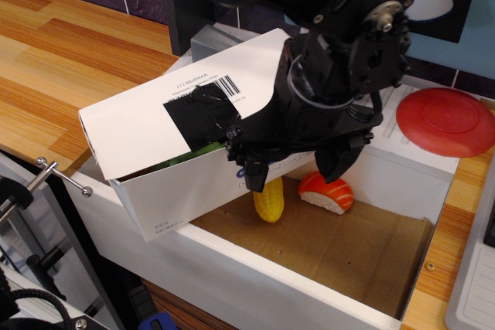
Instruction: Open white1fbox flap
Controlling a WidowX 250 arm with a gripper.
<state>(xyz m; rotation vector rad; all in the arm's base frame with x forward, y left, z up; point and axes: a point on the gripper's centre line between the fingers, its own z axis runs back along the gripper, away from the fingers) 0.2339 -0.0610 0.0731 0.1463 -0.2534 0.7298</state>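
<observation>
The white box (pixel 182 200) sits tilted on the left rim of the sink basin. Its flap (pixel 135 129), with a black tape patch (pixel 199 117) and a barcode label (pixel 224 86), is lifted a little along the front edge. Something green (pixel 182 158) shows in the gap under it. My black gripper (pixel 296 171) hangs over the box's right end with its fingers spread wide. The left fingertip (pixel 255 178) is at the flap's front right corner, in front of the box wall. The right fingertip (pixel 337 164) hangs free over the basin. The box's printed long side is partly hidden.
The white sink basin (pixel 255 276) has a brown cardboard floor (pixel 348 249). On that floor lie a yellow corn cob (pixel 269 200) and a salmon sushi piece (pixel 326 193). A red disc (pixel 446 121) lies at the right. A metal clamp handle (pixel 63 175) sticks out at the left. The wooden counter (pixel 69 52) is behind.
</observation>
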